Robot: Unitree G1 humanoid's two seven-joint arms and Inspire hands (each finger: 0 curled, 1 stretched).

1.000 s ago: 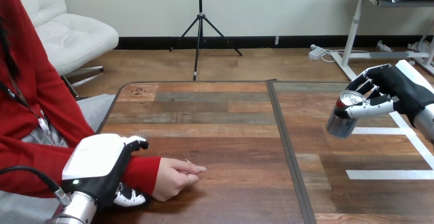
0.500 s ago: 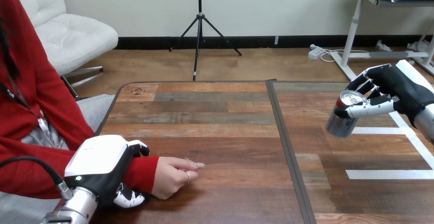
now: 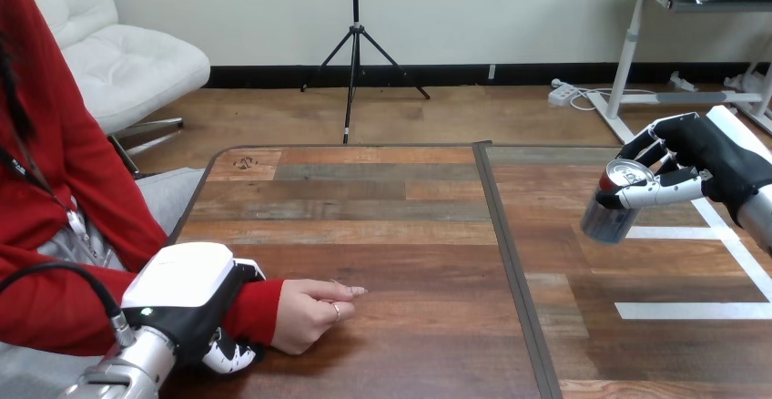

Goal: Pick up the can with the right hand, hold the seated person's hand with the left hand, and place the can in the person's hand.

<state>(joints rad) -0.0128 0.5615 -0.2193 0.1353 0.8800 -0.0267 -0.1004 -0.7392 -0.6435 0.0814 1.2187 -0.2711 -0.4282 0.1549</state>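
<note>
In the last second the left hand (image 3: pixel 182 303) slid slightly lower, its fingers curled round the person's wrist (image 3: pixel 255 312). The person's hand (image 3: pixel 309 312) lies loosely closed on the tabletop (image 3: pixel 382 235). The right hand (image 3: pixel 701 167) has its fingers wrapped round the can (image 3: pixel 610 217), held above the tabletop and well apart, so the delivery remains to be done. What the can holds cannot be told.

Head camera looks forward and down across the wooden table (image 3: pixel 382 235). It sits close: left arm (image 3: pixel 118 372) enters bottom-left, right arm (image 3: pixel 759 221) at right.
</note>
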